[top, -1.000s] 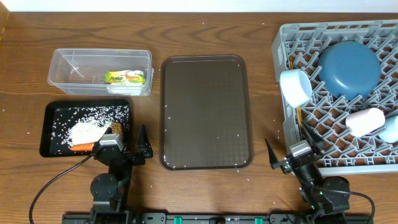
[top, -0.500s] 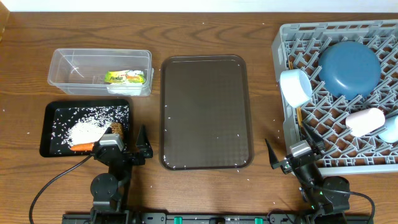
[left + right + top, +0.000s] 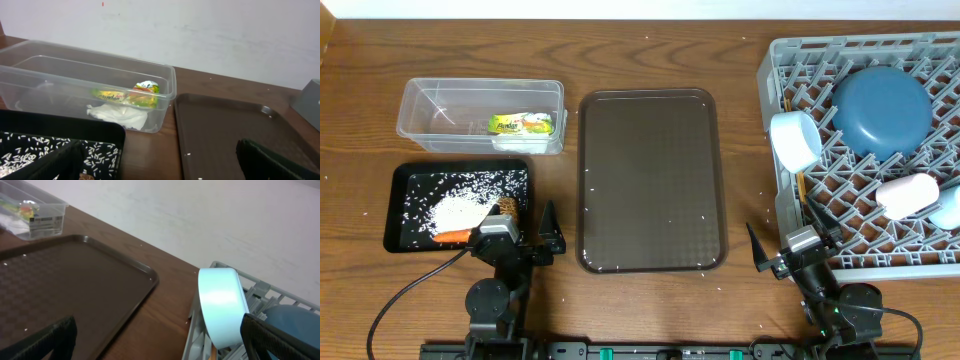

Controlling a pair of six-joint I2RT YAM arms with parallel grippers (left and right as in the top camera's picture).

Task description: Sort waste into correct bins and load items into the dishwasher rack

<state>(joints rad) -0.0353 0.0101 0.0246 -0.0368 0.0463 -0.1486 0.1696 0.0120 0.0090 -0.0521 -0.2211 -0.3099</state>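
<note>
Pincer of the left arm (image 3: 159, 150) stands spread wide with nothing between its fingers, high over the wooden counter (image 3: 360, 70) at the near right corner of the shallow black rectangular tray (image 3: 398, 215). That tray holds loose white rice grains (image 3: 455, 210), partly heaped and partly scattered, a small orange carrot (image 3: 450, 237) at its near edge and a brown food lump (image 3: 508, 208) close to the pincer. Behind it, the clear plastic rectangular tub (image 3: 420, 110) contains the green-yellow printed wrapper (image 3: 520, 123), with the crumpled white napkin (image 3: 120, 114) lying against the tub's near wall below it.

A large dark brown serving tray (image 3: 650, 180) lies between the two arms, a few stray grains on it.

On the right, the other pincer (image 3: 157, 322) is likewise spread and holds nothing, at the near left corner of the large square grey plastic rack (image 3: 770, 60). In the rack, the round dark-blue plate (image 3: 880, 108) leans toward the far side, the white bowl (image 3: 795, 138) stands on edge at the left rim, the thin wooden chopsticks (image 3: 801, 192) lie just below the bowl, and the small pink cup (image 3: 908, 193) lies on its side beside the small light-blue cup (image 3: 950, 208).
</note>
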